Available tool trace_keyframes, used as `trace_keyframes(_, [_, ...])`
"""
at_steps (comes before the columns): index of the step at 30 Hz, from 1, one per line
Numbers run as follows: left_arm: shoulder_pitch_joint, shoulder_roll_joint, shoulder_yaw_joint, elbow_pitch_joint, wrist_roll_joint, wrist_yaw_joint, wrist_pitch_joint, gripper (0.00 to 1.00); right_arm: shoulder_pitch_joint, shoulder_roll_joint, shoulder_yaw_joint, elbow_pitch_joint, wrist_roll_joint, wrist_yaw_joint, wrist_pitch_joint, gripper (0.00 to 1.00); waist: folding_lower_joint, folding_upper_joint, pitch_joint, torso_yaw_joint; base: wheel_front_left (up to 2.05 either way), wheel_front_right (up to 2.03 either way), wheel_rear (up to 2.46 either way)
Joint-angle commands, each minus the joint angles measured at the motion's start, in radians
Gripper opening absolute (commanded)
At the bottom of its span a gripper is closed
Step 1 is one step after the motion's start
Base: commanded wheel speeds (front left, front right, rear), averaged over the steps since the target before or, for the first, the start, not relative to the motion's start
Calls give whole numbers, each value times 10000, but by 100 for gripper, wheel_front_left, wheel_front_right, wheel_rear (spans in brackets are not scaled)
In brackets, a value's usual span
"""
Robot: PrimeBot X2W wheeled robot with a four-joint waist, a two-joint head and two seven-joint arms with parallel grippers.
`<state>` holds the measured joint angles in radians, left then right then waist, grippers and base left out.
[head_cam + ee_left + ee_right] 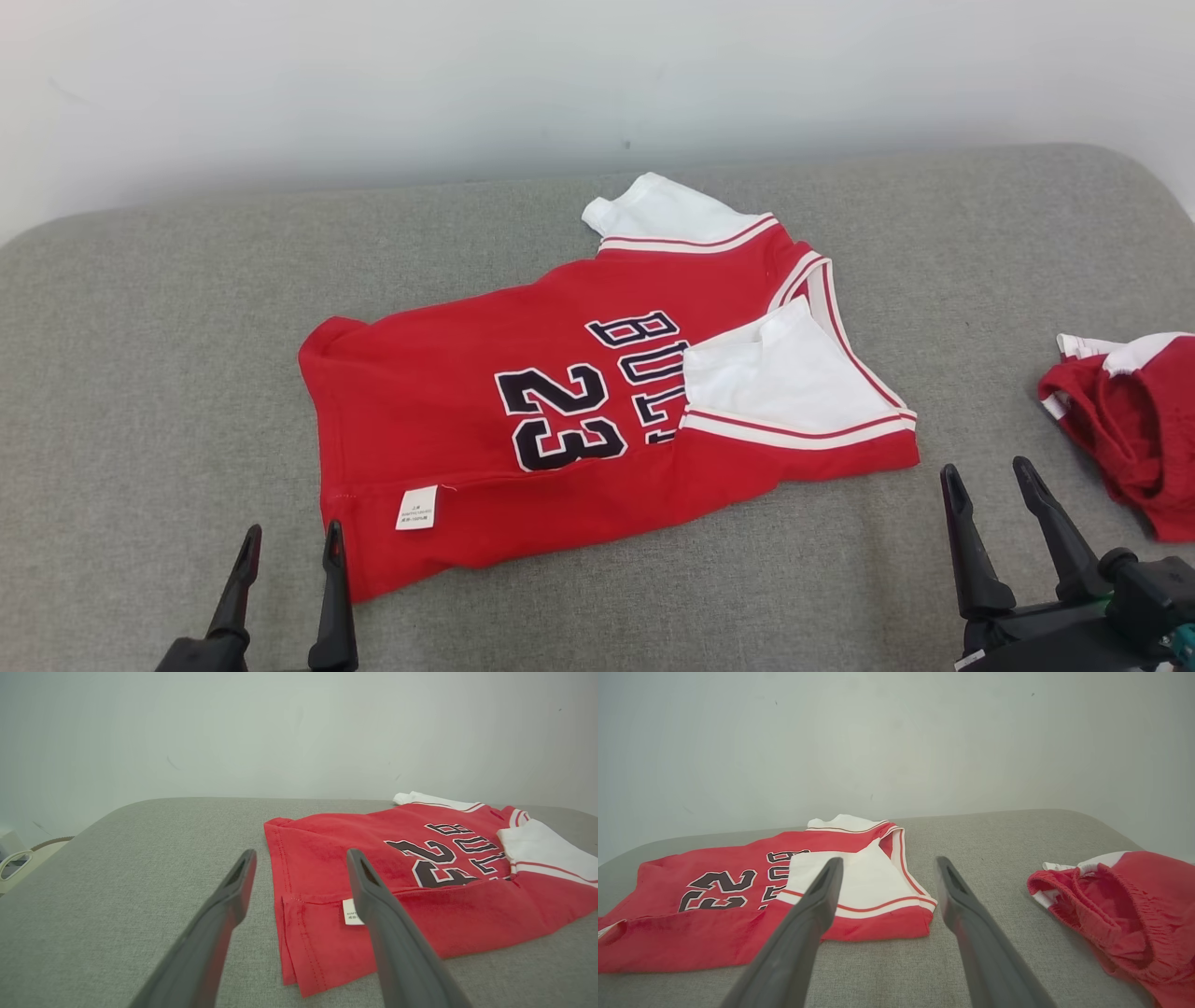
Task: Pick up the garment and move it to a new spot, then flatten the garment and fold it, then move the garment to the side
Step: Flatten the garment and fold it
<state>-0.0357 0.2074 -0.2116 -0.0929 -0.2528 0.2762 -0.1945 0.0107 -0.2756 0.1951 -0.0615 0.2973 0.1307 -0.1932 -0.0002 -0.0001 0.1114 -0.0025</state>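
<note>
Red jersey [560,420] lies mid-surface on the grey padded top [140,373], hem to the left, neck to the right. Its near long edge is folded up over the front, with a white care label [416,507] showing on the fold. One white sleeve [784,373] is folded in over the black lettering [560,415]; the other sticks out on the far side. Left gripper [291,534] is at the jersey's near left corner, fingers apart, holding nothing. Right gripper [986,467] is just near of the jersey's right end, fingers spread, empty. Crumpled red shorts [1130,420] lie at the right edge, apart from the jersey. Pale wall [560,75] stands behind.
</note>
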Motion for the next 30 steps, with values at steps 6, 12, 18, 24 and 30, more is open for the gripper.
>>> trace_keyframes(6, [145,103,-39,-26,55,62,61,100,231,101,-119,-278,-101,-1,182,100,2,1,-116,26,0,0,0])
trace_keyframes(12, [93,115,-63,-20,-3,96,120,100,155,98,-163,-356,-80,-1,245,100,2,1,-105,72,0,0,0])
trace_keyframes(18, [-171,81,-203,133,-110,-26,419,100,-364,-142,-261,14,191,-1,251,100,2,1,81,163,0,0,0])
trace_keyframes(24, [-568,-130,-404,789,-432,-183,779,100,-1320,-527,52,1274,470,-1,240,100,2,1,503,223,0,0,0])
trace_keyframes(30, [-981,-365,-445,1554,-731,-347,882,100,-2428,-898,740,2852,935,-1,50,100,2,1,1011,310,0,0,0])
